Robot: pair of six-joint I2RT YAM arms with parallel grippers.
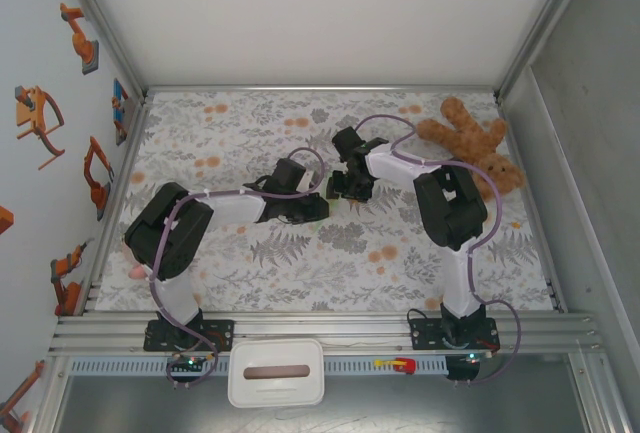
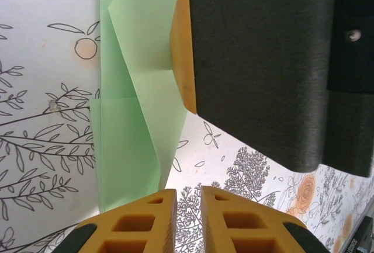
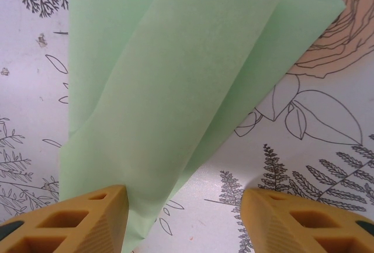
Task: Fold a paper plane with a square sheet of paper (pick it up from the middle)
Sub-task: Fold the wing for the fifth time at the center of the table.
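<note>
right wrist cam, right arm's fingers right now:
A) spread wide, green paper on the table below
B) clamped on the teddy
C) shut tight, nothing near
A: the right gripper has its two yellow fingers far apart, with the part-folded sheet of paper lying on the table beneath them; the teddy bear sits off at the far right.

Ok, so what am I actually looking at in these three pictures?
Two robot arms are bolted to a flower-patterned table. One picture looks down from above; the other two come from cameras on each wrist, showing yellow fingers. Between the arms lies a pale green sheet of paper, already partly folded. The left gripper is almost closed at its edge; the right gripper stands open over it, holding nothing. A brown teddy bear lies at the far right.
</note>
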